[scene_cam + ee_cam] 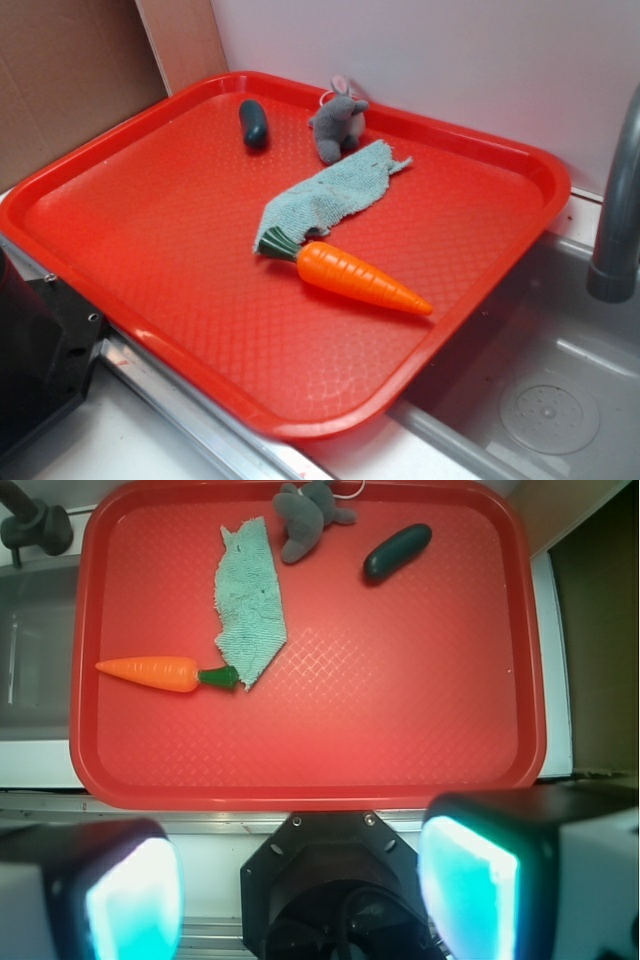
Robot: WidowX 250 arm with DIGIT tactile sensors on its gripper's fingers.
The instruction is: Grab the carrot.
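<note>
The orange carrot (362,279) with a dark green stem cap lies flat on the red tray (150,220), its cap touching the end of a teal cloth (320,195). In the wrist view the carrot (150,672) lies at the tray's left, tip pointing left. My gripper (300,885) is open and empty, high above the counter just outside the tray's near rim, far from the carrot. Its two pads (468,885) stand wide apart. The gripper does not show in the exterior view.
A small dark green oval toy (253,123) and a grey plush mouse (338,122) sit at the tray's back. A sink basin (545,400) and a grey faucet pipe (615,215) are to the right. The robot's black base (35,370) is at lower left.
</note>
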